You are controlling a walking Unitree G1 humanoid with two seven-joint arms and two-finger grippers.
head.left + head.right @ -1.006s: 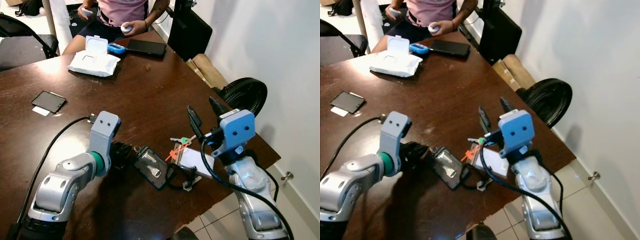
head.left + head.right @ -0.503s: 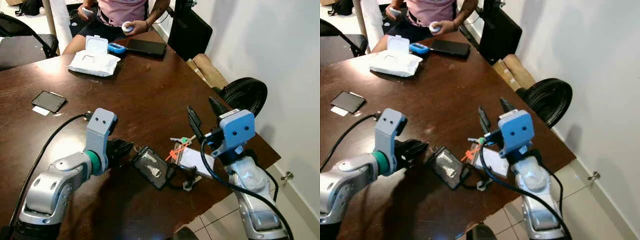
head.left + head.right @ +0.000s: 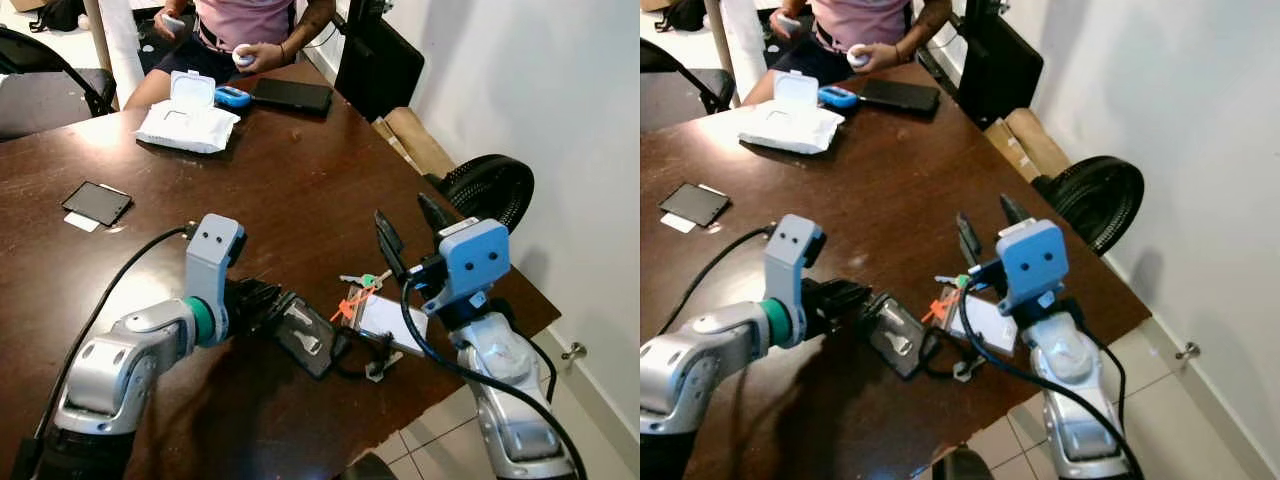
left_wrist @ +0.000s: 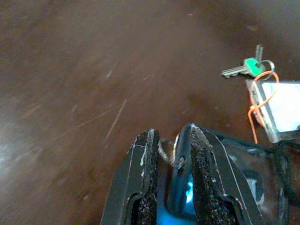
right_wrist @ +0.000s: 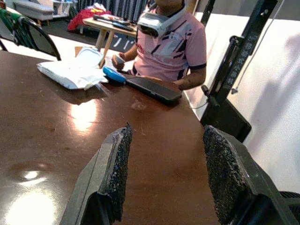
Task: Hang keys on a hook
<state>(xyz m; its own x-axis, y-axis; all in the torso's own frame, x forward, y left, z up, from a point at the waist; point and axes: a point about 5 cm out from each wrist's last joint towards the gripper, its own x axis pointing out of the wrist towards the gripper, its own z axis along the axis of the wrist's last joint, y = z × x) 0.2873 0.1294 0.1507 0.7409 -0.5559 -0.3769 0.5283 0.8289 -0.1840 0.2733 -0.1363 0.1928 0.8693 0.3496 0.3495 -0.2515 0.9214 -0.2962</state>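
Since half a second earlier the left hand [image 3: 268,306] had pushed forward across the dark brown worktop [image 3: 290,170] and brought its slightly open black fingers [image 4: 140,187] around the near edge of the clear plastic pouch [image 3: 305,335], which lay flat with a key inside; before, those fingers stood just short of it. The pouch itself had barely shifted. The right hand [image 3: 410,232] had not moved: it hung above the worktop's right edge with its fingers spread wide and nothing between them. Just beside the pouch, toward the right arm, lay a white card holder [image 3: 393,322] with an orange loop [image 3: 350,303], and touching that loop were the keys [image 3: 362,281], one with a green head, lying flat on the wood and apart from both hands. At the far end a person [image 3: 250,25] sat holding a small white object, now drawn slightly further left than before, behind a white wipes pack [image 3: 188,122], a black phone [image 3: 292,95] and a small dark card [image 3: 97,203].
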